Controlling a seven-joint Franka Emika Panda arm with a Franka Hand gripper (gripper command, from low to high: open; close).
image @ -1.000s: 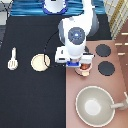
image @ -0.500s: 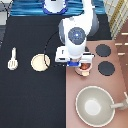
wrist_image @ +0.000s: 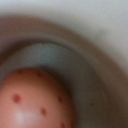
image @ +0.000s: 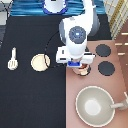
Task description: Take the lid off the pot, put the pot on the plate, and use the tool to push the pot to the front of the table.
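While the gripper hangs over the pot, jaw state unclear, plate and tool apart on the table

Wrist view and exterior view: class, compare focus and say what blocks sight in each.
Wrist view: soft, out of focus, filled by the pot and its reddish contents. Exterior view: sharper overall, but the gripper hides most of the pot on the stove.

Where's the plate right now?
The plate lies on the black table at the exterior view's left-centre, between the tool and the end effector above the pot.
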